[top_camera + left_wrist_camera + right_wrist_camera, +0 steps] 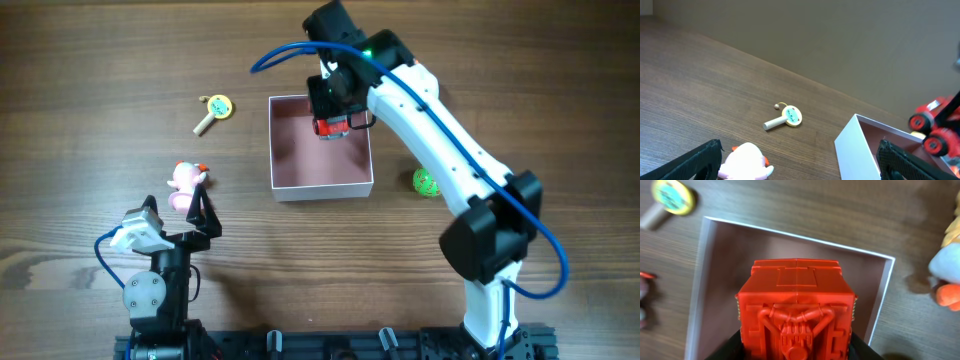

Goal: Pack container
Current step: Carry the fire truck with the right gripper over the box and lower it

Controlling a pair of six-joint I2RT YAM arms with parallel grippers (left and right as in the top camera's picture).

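Surface: dark wood grain, carrying everything below.
Left claw: raised at the near left, its 2 fingers spread wide and closing on nothing.
Pink toy: a small pink and white figure with an orange bit, lying on the surface below the tips of the left claw. In the left wrist view it sits inside the gap, nearer one finger. I cannot tell if it touches that finger.
Yellow toy: a round yellow disc on a pale short handle, lying flat. It is beyond the pink toy, apart from it, and left of the container.
Container: the square shallow box with white walls and a dusty-pink floor. It stands on the surface in the middle, between the pink toy and the green ball.
Red toy: a blocky red vehicle with dark wheels, over the far right part of the container. I cannot tell if it touches the floor.
Right claw: reaching over the container's far wall, its 2 fingers pinching the red toy by its sides.
Green ball: small, on the surface just right of the container's near right corner, beside the right arm.
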